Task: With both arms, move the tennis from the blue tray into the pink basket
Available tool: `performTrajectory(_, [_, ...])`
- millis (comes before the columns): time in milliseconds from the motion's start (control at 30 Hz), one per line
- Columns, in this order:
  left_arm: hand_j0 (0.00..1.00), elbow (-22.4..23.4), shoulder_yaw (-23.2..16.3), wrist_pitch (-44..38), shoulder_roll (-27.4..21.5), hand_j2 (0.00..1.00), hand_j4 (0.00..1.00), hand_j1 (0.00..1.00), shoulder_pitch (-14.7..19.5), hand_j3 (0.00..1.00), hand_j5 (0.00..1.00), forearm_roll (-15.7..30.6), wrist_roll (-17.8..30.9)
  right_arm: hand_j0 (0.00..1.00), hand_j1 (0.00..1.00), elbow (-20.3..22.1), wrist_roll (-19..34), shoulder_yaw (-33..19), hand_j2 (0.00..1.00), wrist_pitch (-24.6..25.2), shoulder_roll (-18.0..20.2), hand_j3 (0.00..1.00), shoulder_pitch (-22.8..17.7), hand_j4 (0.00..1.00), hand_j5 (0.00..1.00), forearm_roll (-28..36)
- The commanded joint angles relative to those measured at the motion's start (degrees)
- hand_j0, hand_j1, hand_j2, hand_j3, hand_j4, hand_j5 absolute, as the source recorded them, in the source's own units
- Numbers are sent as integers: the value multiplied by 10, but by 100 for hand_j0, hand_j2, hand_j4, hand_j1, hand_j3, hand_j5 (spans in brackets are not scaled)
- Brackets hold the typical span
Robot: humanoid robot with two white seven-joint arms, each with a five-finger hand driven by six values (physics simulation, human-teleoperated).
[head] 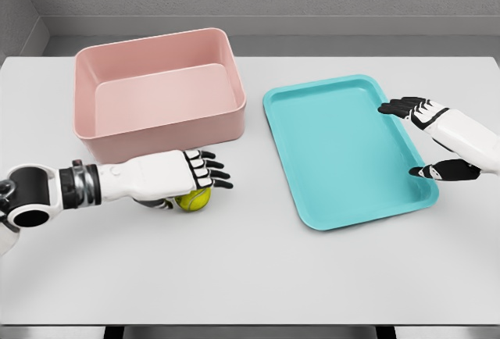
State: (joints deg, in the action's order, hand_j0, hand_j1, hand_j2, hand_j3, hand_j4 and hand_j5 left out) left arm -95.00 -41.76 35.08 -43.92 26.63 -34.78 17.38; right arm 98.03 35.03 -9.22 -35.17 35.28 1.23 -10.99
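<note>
Tennis ball (pixel 194 200) sits on the table (pixel 250 276) before the pink basket (pixel 160 93), my left hand (pixel 183 176) open over it, fingers straight. My right hand (pixel 433 140) hovers spread-fingered over the blue tray's (pixel 344 151) right edge.

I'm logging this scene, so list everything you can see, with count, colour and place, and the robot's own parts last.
Flat white table: one, white, fills the view.
Deep pink plastic basket: one, pink, rear left of the table, nothing visible inside.
Shallow blue plastic tray: one, turquoise blue, right of the basket, nothing on it.
Yellow-green tennis ball: one, on the table before the basket, under the left hand.
Left hand: white and black, over the ball.
Right hand: white and black, fingers spread at the tray's right rim.
</note>
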Motion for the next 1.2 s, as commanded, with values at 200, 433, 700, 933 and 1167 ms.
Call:
performTrajectory(200, [81, 1, -6, -1, 1, 81, 81, 81, 0, 81, 81, 4, 27, 100, 100, 1, 0, 0, 100, 2, 1, 100, 0, 100, 100, 4])
performTrajectory(433, [52, 3, -5, -1, 1, 52, 52, 52, 3, 52, 52, 6, 49, 100, 100, 1, 0, 0, 100, 2, 1, 100, -2, 100, 100, 4])
performTrajectory(700, [49, 2, -5, -1, 1, 49, 49, 49, 14, 49, 49, 9, 52, 100, 100, 1, 0, -4, 100, 2, 1, 100, -4, 100, 100, 5])
performTrajectory(933, [49, -3, -4, -1, 11, 49, 49, 49, 37, 49, 49, 13, 52, 100, 100, 1, 0, -4, 100, 2, 1, 100, -4, 100, 100, 5])
performTrajectory(1167, [50, -5, -2, -1, 21, 50, 50, 50, 61, 50, 50, 21, 52, 100, 100, 1, 0, -4, 100, 2, 1, 100, -5, 100, 100, 5])
